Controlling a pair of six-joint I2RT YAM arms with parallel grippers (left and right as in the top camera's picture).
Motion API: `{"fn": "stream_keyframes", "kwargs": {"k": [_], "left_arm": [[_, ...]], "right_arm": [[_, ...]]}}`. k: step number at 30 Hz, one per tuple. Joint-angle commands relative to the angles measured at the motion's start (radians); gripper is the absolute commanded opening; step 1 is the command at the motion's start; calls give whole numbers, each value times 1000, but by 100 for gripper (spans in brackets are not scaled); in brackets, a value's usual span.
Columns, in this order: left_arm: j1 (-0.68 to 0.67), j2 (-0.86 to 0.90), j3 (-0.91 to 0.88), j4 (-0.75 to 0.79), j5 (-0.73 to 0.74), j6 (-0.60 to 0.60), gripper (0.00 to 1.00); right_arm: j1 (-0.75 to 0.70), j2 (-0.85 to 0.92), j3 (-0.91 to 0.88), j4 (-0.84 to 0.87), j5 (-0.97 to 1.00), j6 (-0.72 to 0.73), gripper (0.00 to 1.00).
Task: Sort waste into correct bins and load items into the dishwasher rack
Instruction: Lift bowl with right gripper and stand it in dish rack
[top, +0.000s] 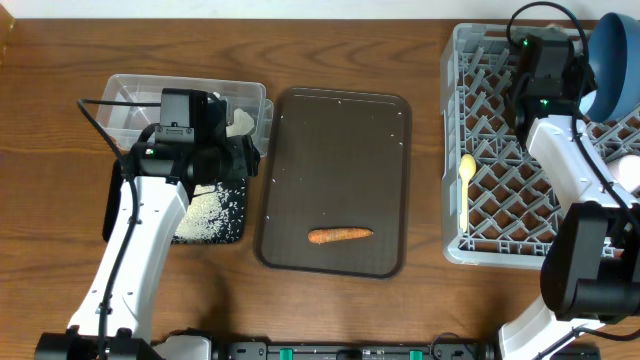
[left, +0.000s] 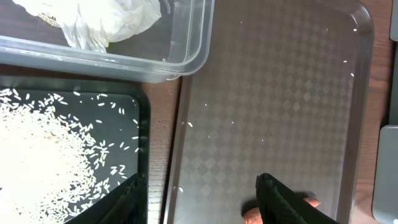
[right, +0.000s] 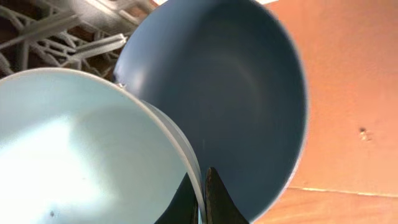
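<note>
My left gripper (left: 202, 211) is open and empty, hanging over the seam between the black tray (left: 144, 124), which holds rice grains (left: 43, 162), and the brown serving tray (left: 280, 93). The carrot piece (top: 340, 236) lies on that serving tray, partly hidden behind my right finger in the left wrist view. Crumpled tissue (left: 106, 22) sits in the clear tub (left: 186, 59). My right gripper (right: 202, 186) is shut on the rim of the small light blue bowl (right: 74, 143), in front of the dark blue bowl (right: 236, 81), over the rack (top: 455, 100).
A pale yellow spoon (top: 466, 180) lies at the rack's left side. A few stray rice grains dot the serving tray. Bare wooden table surrounds the trays.
</note>
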Motion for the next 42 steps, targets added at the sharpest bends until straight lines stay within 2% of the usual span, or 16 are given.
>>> {"fn": "stream_keyframes", "kwargs": {"k": [1, 14, 18, 24, 38, 42], "left_arm": [[3, -1, -1, 0, 1, -1, 59], [3, -1, -1, 0, 1, -1, 59], [3, -1, -1, 0, 1, -1, 59], [3, -1, -1, -4, 1, -1, 59], [3, -1, -1, -4, 1, -1, 59], [3, -1, -1, -4, 1, -1, 59]], "right_arm": [[5, 5, 0, -2, 20, -75, 1], [35, 26, -1, -131, 18, 44, 1], [51, 42, -1, -217, 18, 154, 1], [80, 68, -1, -290, 19, 246, 1], [169, 68, -1, -347, 12, 267, 1], [172, 68, -1, -313, 124, 289, 1]]}}
